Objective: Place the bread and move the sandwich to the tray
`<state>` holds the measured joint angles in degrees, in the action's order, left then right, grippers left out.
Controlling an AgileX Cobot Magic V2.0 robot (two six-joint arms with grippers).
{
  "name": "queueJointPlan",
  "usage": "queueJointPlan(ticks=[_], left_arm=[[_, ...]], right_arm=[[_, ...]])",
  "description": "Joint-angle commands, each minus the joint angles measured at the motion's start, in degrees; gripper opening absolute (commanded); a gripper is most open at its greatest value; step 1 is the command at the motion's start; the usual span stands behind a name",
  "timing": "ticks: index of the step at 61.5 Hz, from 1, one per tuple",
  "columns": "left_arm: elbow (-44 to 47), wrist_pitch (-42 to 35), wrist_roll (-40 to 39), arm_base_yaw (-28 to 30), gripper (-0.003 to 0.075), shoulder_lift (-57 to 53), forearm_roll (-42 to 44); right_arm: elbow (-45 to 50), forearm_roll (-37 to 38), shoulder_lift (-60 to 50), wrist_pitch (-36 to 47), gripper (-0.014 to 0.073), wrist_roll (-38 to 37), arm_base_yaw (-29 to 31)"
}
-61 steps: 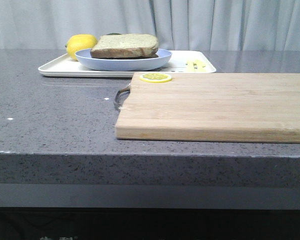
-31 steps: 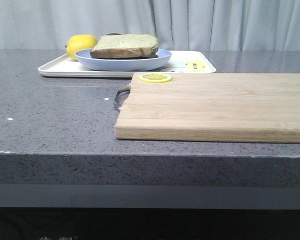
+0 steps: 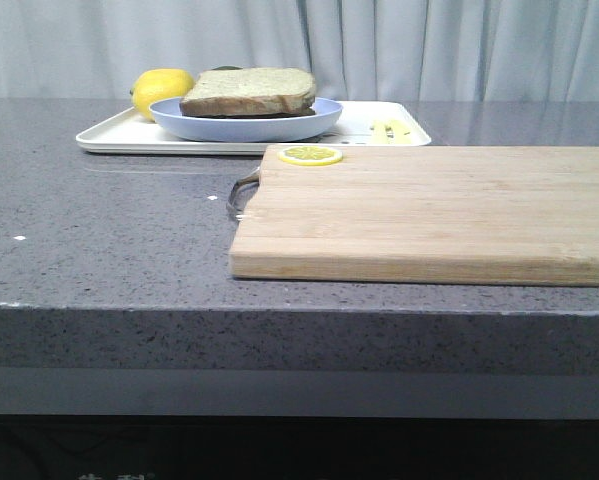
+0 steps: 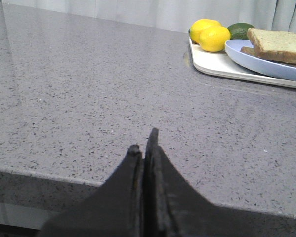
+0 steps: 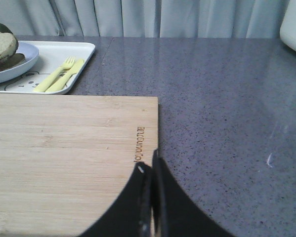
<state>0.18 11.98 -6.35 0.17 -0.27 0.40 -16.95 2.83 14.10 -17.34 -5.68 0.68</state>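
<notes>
The sandwich lies on the round pale-blue plate, which stands on the white tray at the back left of the counter. Its top bread slice is greenish-tan with a brown crust; no egg shows. The plate and tray also show in the right wrist view. My left gripper is shut and empty, low over the front edge of the counter, well short of the tray. My right gripper is shut and empty above the near right corner of the cutting board. Neither gripper shows in the front view.
A light wooden cutting board lies in front of the tray with a lemon slice at its far left corner. Lemons and a dark green fruit sit at the tray's left end. A yellow fork and knife lie on the tray's right part.
</notes>
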Motion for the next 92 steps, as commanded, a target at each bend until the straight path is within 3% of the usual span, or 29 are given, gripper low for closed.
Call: queueJointPlan(ticks=[1,26,35,50,92], left_arm=[[0.72,-5.03,-0.15,0.02,-0.0019,-1.44,-0.40],[0.72,-5.03,-0.15,0.02,-0.0019,-1.33,-0.40],[0.72,-5.03,-0.15,0.02,-0.0019,-1.33,-0.40],[0.72,-5.03,-0.15,0.02,-0.0019,-1.33,-0.40],[0.72,-5.00,-0.15,0.02,-0.0019,-1.33,-0.40]], right_arm=[[-1.63,0.10,0.49,4.69,-0.0061,0.26,0.12],[-0.05,0.67,0.42,6.72,-0.0061,0.92,0.12],[7.04,-4.06,-3.14,14.06,-0.0061,6.73,-2.68],[18.34,-9.47,-16.42,13.90,-0.0061,9.89,-4.21],[18.27,-10.74,-15.88,10.55,-0.0061,9.83,-4.28]])
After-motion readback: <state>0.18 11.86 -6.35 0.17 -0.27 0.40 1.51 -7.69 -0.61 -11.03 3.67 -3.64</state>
